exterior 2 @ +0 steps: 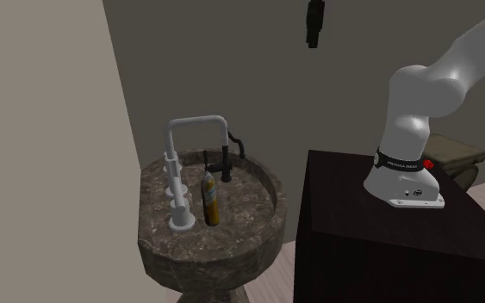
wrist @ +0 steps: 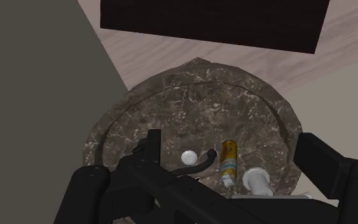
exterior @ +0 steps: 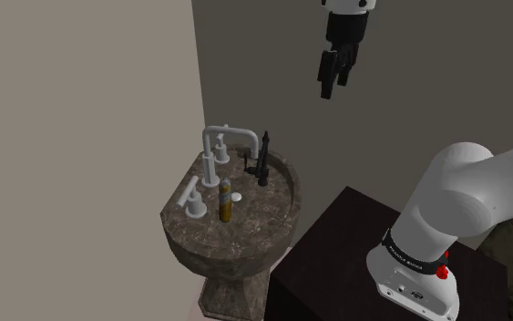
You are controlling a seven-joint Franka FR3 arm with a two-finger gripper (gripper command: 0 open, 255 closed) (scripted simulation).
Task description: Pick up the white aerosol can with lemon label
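A round basin [exterior: 210,239] of mottled brown stone stood on a pedestal in a corner, where a beige wall [exterior: 81,109] met a darker grey one. Pale plank floor [wrist: 171,57] ran between the basin and the dark box stand [exterior: 336,246] that carried the white arm [exterior: 455,201].

The aerosol can [exterior: 226,201] stood upright in the basin, just beside the white faucet [exterior: 222,141] and near the black faucet [exterior: 261,162]. The end effector [exterior: 330,77] hung well above the basin, its fingers spread wide with nothing between them.

In the wrist view its black bulk hid the basin's near side. An olive object [exterior 2: 456,155] behind the stand was cut off and hard to make out.

The can's body was yellow with a pale upper part and a bluish band. Its label's writing was too small to read.
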